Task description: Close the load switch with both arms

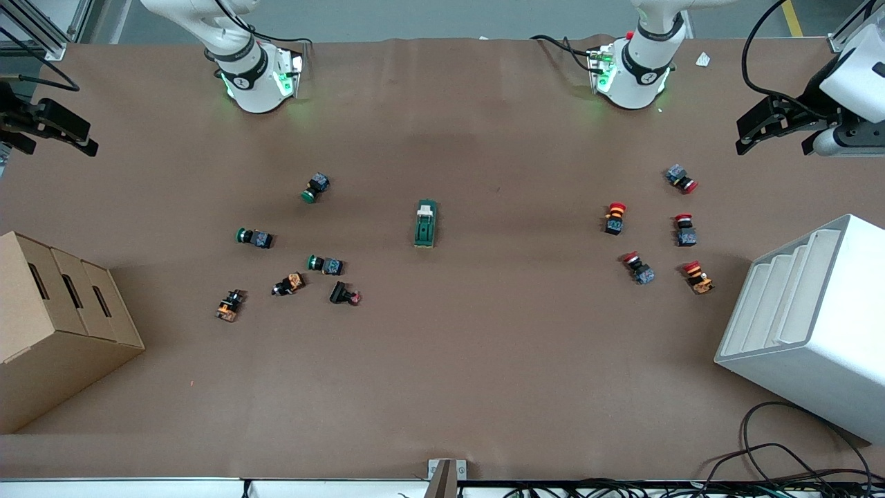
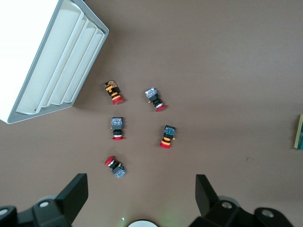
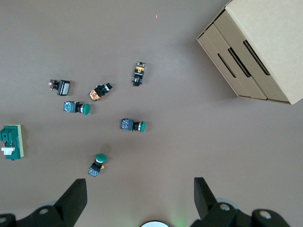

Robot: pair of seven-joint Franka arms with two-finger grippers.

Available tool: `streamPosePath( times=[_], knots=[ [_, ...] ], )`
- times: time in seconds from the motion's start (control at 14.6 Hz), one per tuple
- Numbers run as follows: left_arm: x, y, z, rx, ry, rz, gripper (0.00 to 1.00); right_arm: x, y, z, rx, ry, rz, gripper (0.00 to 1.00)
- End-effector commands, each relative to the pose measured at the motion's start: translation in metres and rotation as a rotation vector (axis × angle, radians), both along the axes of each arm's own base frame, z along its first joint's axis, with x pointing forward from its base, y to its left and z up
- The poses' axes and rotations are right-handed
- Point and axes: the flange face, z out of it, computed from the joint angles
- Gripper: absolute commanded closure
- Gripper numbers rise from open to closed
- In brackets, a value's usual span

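Where the front view meets its lower edge, a tangle of black cables [image 1: 795, 470] is cut off in the corner at the left arm's end, and a small metal bracket [image 1: 446, 477] shows only in part at the middle of that edge.

Next up the frame stand two containers. A cardboard box [image 1: 55, 304] with three dark slots sits at the right arm's end, running out of the picture; its inside is hidden. A white bin [image 1: 809, 325] with stepped compartments lies tilted at the left arm's end, one corner cropped.

Farther up, six small push buttons [image 1: 325, 263], three of them green-capped, lie scattered toward the right arm's end. Five red-capped push buttons [image 1: 685, 229] lie toward the left arm's end.

Between the two groups, at the centre of the frame, the load switch [image 1: 426, 223] lies flat on the brown worktop [image 1: 442, 387], its cream lever at the end farther from the camera. Nothing touches it. The left wrist view catches only a sliver of it at the frame's edge.

Both arms wait high. The left gripper [image 1: 773, 142] hangs over the red-capped buttons, jaws spread and empty. The right gripper [image 1: 59, 138] hangs over the green-capped group, partly cropped in the front view, jaws likewise released.

Along the top stand the green-lit bases [image 1: 259, 79]; the marks on them are too small to read.
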Motion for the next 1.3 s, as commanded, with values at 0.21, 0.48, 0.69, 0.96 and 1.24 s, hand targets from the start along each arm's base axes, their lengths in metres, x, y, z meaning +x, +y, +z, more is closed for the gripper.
streamPosePath(
  times=[0.21,0.48,0.69,0.96,1.24],
  knots=[
    [0.002,0.003,0.005,0.004,0.001,0.003,0.00,-0.006,0.000,0.000,-0.001,-0.005,0.005,0.00],
    [0.010,-0.017,-0.005,-0.008,0.001,-0.015,0.00,-0.007,-0.004,-0.003,0.000,0.009,-0.001,0.00],
    [0.008,-0.097,-0.020,-0.030,-0.009,-0.101,0.00,-0.009,-0.003,-0.005,-0.013,0.028,0.002,0.00],
    [-0.011,-0.246,-0.068,-0.046,-0.046,-0.040,0.00,-0.008,-0.001,-0.004,-0.015,0.027,0.006,0.00],
    [-0.044,-0.371,-0.144,-0.054,-0.075,-0.004,0.00,-0.009,-0.003,-0.003,-0.014,0.045,-0.007,0.00]
  ],
)
